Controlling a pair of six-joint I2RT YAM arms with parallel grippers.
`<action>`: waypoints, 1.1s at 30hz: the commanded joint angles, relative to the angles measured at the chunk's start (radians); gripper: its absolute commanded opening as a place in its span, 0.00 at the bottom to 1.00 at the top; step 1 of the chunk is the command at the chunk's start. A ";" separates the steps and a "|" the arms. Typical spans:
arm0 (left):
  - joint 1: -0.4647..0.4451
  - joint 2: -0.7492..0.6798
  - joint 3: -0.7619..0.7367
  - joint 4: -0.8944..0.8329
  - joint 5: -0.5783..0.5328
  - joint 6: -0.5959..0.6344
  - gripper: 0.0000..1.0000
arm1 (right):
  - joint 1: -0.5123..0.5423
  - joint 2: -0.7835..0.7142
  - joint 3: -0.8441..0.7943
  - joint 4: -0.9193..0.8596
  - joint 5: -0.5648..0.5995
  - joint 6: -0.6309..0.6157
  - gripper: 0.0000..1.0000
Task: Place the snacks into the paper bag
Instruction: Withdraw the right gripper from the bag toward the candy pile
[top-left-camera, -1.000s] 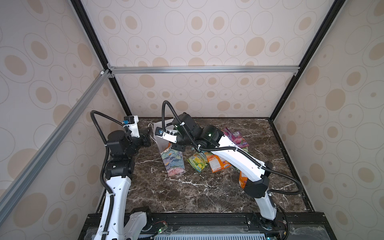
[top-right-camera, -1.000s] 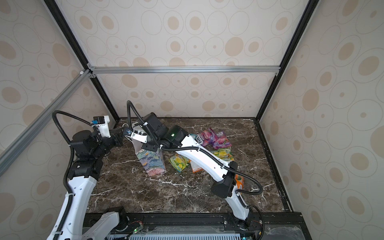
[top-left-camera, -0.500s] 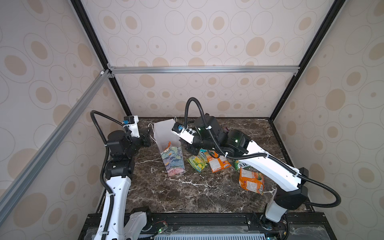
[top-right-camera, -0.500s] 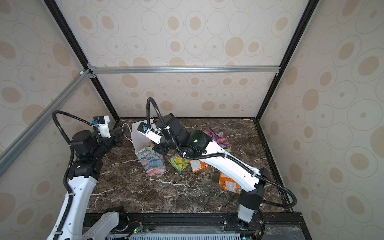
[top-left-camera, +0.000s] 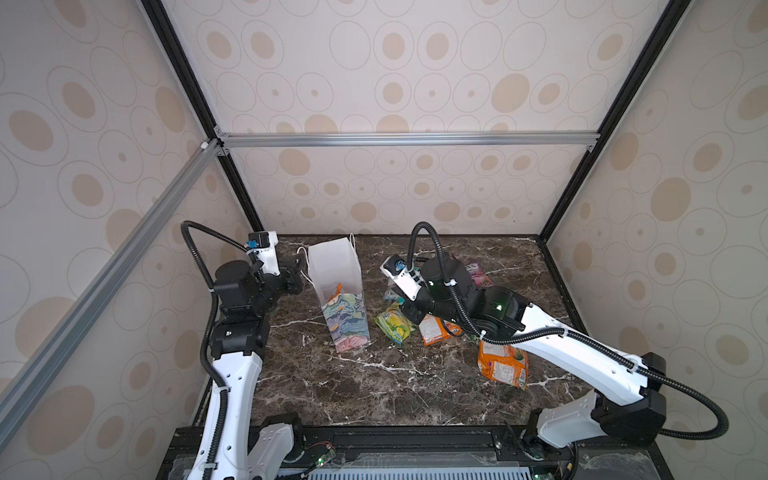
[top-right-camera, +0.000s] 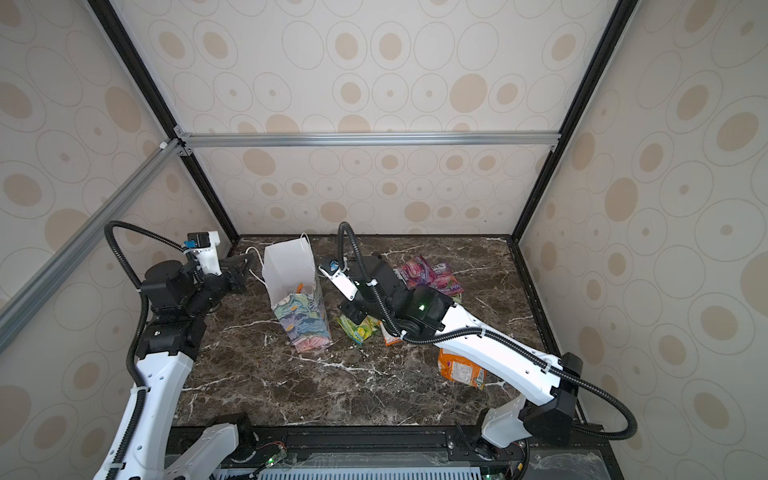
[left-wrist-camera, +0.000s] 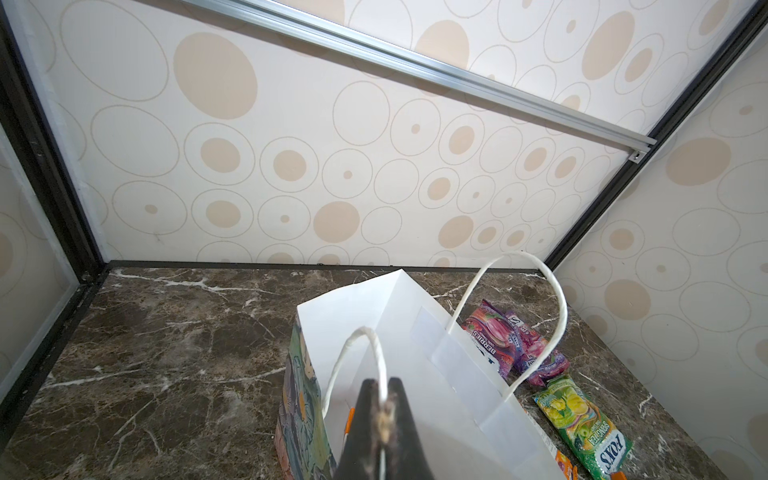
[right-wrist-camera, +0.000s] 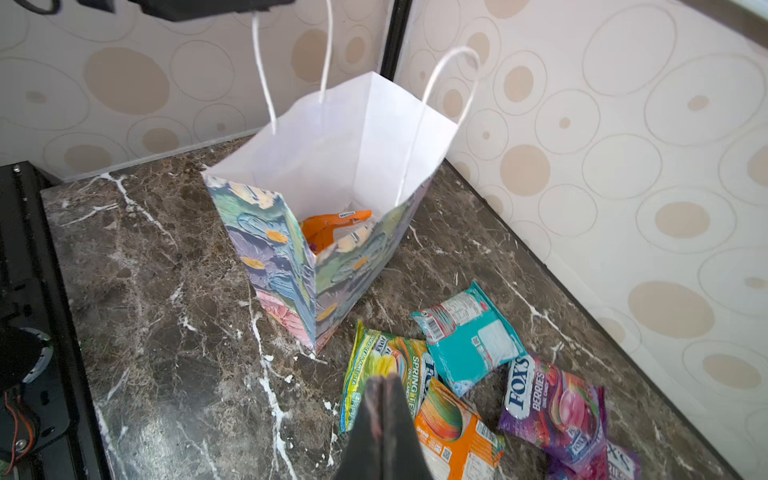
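Bag (top-left-camera: 334, 266) upright left of centre, cord handle (left-wrist-camera: 365, 332) pinched in clenched left gripper (left-wrist-camera: 381, 386); orange packet (right-wrist-camera: 328, 226) inside. Just right of it, green packet (right-wrist-camera: 365, 370), teal packet (right-wrist-camera: 469, 332) and purple packet (right-wrist-camera: 552, 399) loose on table (top-left-camera: 374, 395). Over green packet, right gripper (right-wrist-camera: 384, 382) clamped shut, seemingly empty. Farther right, crumpled orange pack (top-left-camera: 503, 368) near right arm (top-left-camera: 582, 353).

Cream walls (top-left-camera: 415, 62) printed with beige ovals and ringed dots enclose a dark brown marble bench (top-left-camera: 374, 395) veined white. Black corner posts (top-left-camera: 237, 183) and a silver rail (top-left-camera: 407, 139) frame them. The light seems soft and even.
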 joint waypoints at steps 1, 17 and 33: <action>0.008 -0.010 0.004 0.032 0.022 -0.012 0.00 | -0.038 -0.074 -0.088 0.050 0.023 0.083 0.02; 0.008 0.018 0.009 0.023 0.021 -0.013 0.00 | -0.175 -0.261 -0.388 -0.141 0.197 0.328 0.09; 0.008 0.017 0.004 0.026 0.008 -0.014 0.05 | -0.275 -0.331 -0.529 -0.279 0.336 0.532 0.50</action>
